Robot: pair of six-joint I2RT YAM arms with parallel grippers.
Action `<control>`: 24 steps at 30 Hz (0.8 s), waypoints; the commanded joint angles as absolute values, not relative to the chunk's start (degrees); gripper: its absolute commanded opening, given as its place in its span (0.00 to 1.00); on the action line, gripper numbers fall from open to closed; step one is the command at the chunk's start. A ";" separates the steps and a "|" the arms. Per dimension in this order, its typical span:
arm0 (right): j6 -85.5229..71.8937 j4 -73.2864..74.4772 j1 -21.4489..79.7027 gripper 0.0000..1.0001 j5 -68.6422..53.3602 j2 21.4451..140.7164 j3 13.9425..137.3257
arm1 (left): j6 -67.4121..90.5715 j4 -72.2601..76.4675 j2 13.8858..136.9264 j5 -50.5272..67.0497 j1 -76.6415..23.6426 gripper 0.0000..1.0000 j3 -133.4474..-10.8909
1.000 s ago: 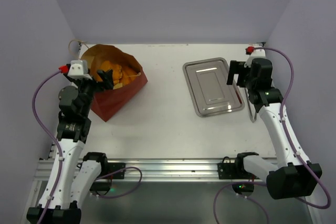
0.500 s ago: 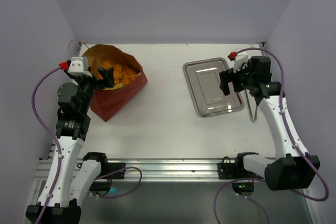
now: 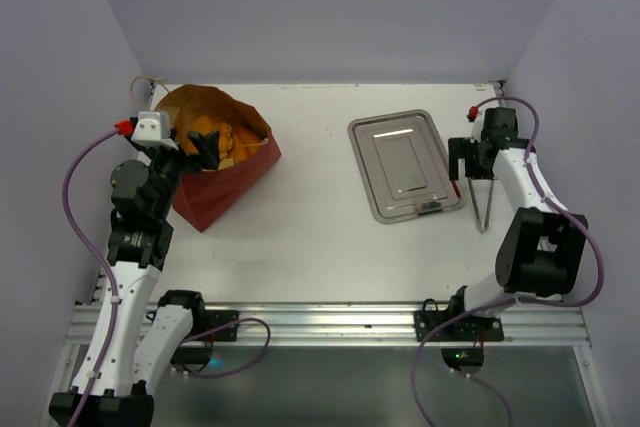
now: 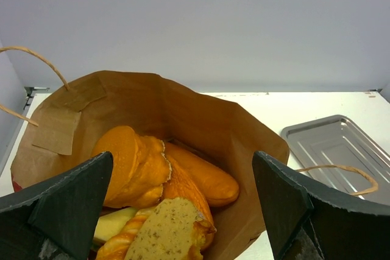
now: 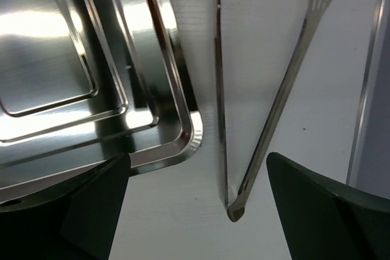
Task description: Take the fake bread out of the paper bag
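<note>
The red paper bag [image 3: 210,192] lies at the table's left with its brown mouth open. Several orange fake bread pieces [image 3: 218,137] sit inside. In the left wrist view the bag [image 4: 201,111] holds a round bun [image 4: 119,156], a long loaf [image 4: 204,178], a seeded slice [image 4: 167,229] and a pale piece [image 4: 113,224]. My left gripper [image 3: 203,150] is open at the bag's mouth, its jaws wide apart around the bread [image 4: 183,211], touching nothing. My right gripper [image 3: 470,172] is open and empty low over the table [image 5: 198,208].
A shiny steel tray [image 3: 405,165] lies right of centre; its corner shows in the right wrist view [image 5: 49,53]. Steel tongs [image 3: 484,209] lie beside the tray's right edge, between my right fingers [image 5: 281,93]. The bag's loop handles [image 4: 36,56] stick out. Walls close in on three sides.
My right arm has swung from above the tray's right side back to the right and now sits over the tongs. My left arm has barely moved.
</note>
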State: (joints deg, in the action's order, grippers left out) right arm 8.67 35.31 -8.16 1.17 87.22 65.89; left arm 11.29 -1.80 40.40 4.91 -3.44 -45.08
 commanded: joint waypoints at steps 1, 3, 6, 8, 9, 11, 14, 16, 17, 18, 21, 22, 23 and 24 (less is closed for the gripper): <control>5.02 34.01 -8.70 0.99 11.06 89.38 68.38 | 9.84 0.62 40.60 5.36 -4.04 1.00 -44.65; 4.14 33.40 -8.61 0.99 13.35 88.77 66.98 | 9.76 0.53 41.13 5.54 -4.22 1.00 -44.82; 4.83 31.55 -8.61 0.99 14.68 88.50 65.05 | 10.02 0.44 42.10 5.80 -4.22 1.00 -44.65; 5.62 30.33 -8.88 0.99 16.25 89.38 64.34 | 10.28 0.61 42.54 5.98 -4.22 1.00 -44.65; 6.67 30.24 -9.05 0.99 16.78 91.04 64.42 | 10.37 0.70 42.63 6.32 -4.22 1.00 -44.47; 7.20 30.23 -10.54 0.99 16.18 92.72 65.03 | 10.46 0.53 43.24 6.76 -4.22 1.00 -44.30; 8.35 29.36 -12.47 0.99 13.01 95.44 65.39 | 10.55 0.53 43.86 7.12 -4.22 1.00 -43.77; 9.05 28.22 -12.83 0.99 12.22 97.46 65.57 | 10.64 0.44 44.47 7.56 -4.22 1.00 -43.51; 9.14 27.86 -13.18 0.99 12.04 98.08 65.65 | 10.63 0.35 44.73 7.91 -4.22 1.00 -43.51; 9.31 27.60 -13.27 0.99 11.78 98.69 65.92 | 10.55 0.35 45.08 8.08 -4.22 1.00 -43.42; 9.23 27.33 -13.80 0.99 9.67 101.16 66.53 | 10.46 0.09 45.70 8.70 -4.22 1.00 -43.59; 9.23 26.99 -13.89 0.99 9.06 102.29 66.71 | 10.46 0.09 45.70 8.79 -4.22 1.00 -43.59; 9.23 26.90 -14.06 0.99 8.79 102.91 66.80 | 10.46 0.09 45.79 8.96 -4.22 1.00 -43.77; 9.23 26.63 -14.06 0.99 8.70 103.53 66.97 | 10.55 0.09 45.79 9.05 -4.22 1.00 -43.77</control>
